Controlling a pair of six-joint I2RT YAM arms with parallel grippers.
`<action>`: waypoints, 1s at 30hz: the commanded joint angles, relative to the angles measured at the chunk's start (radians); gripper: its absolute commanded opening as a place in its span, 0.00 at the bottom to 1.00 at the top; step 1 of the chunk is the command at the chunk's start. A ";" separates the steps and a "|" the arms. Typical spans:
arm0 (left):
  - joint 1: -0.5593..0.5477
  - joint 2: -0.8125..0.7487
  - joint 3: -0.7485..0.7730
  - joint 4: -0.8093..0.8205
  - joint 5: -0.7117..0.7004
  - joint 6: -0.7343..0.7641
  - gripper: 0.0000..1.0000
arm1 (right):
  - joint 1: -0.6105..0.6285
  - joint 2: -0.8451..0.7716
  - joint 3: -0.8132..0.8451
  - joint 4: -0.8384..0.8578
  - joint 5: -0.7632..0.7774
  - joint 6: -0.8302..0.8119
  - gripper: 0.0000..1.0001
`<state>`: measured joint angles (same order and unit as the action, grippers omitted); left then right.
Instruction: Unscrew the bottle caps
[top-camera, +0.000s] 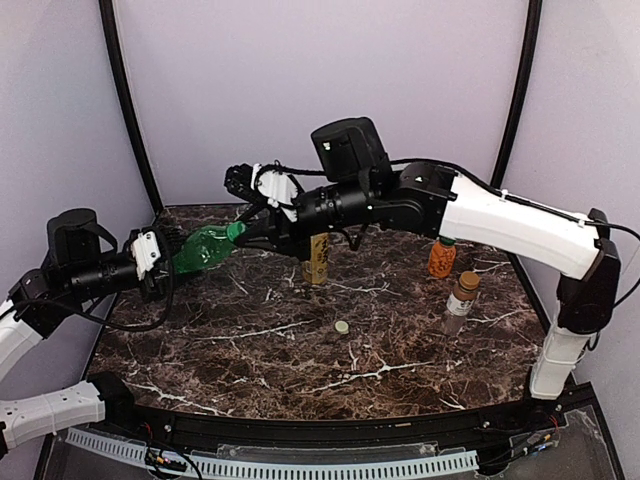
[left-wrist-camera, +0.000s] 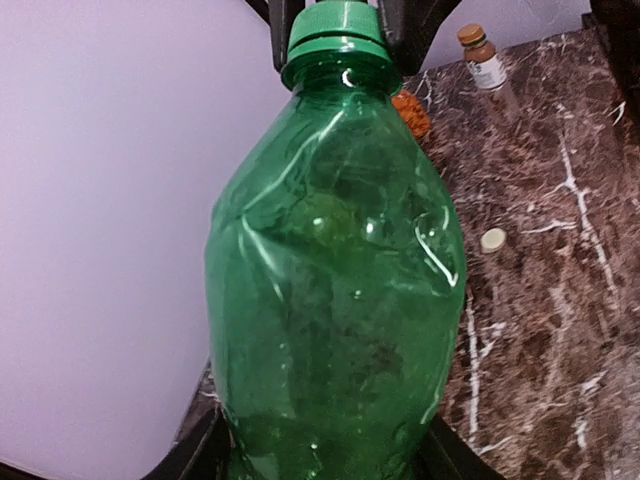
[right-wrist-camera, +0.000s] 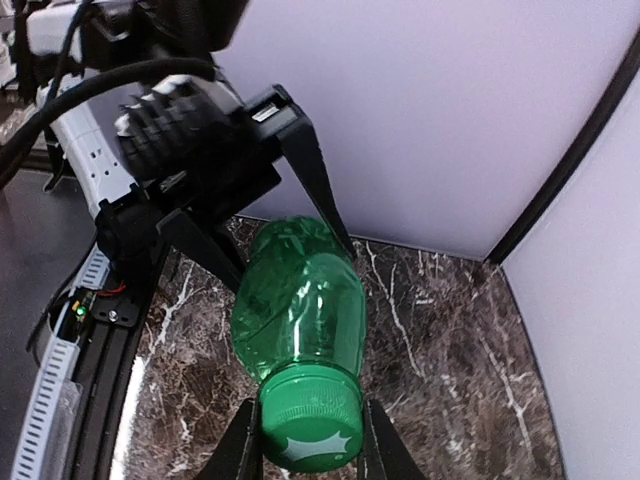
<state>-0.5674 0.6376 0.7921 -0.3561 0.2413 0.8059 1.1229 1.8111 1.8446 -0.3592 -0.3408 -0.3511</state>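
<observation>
Top external: fixed, high, behind both arm bases, tilted down and forward across the whole surface (top-camera: 300, 370) to the back wall (top-camera: 320, 90). Widest and farthest of the 3.

Left wrist: on the left arm, sighting along its own jaws toward the surface's right side. Very close. The green bottle (left-wrist-camera: 335, 270) fills mid-frame, cap end away from the lens.

Right wrist: on the right arm, facing the opposite way, toward the left arm (right-wrist-camera: 160, 140) and the surface's left end. Close. Same bottle, cap end nearest the lens.

Shared: all 3 catch the green bottle, and the 2 wrist views face each other along it. Top and left wrist both show the loose cap (top-camera: 342, 326), slim clear bottle (top-camera: 460, 300) and orange bottle (top-camera: 441, 258).
</observation>
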 joint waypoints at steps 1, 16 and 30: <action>-0.014 0.043 -0.010 -0.108 0.369 -0.283 0.24 | 0.101 -0.037 -0.018 -0.037 -0.033 -0.417 0.00; -0.014 0.038 -0.018 -0.073 0.466 -0.345 0.22 | 0.152 -0.038 -0.041 -0.131 0.149 -0.579 0.17; -0.011 0.013 -0.041 0.157 -0.088 -0.118 0.19 | 0.038 -0.114 -0.023 0.101 0.112 0.293 0.99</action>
<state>-0.5762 0.6533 0.7475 -0.3481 0.4007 0.5724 1.2114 1.7462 1.8095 -0.3908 -0.1902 -0.4622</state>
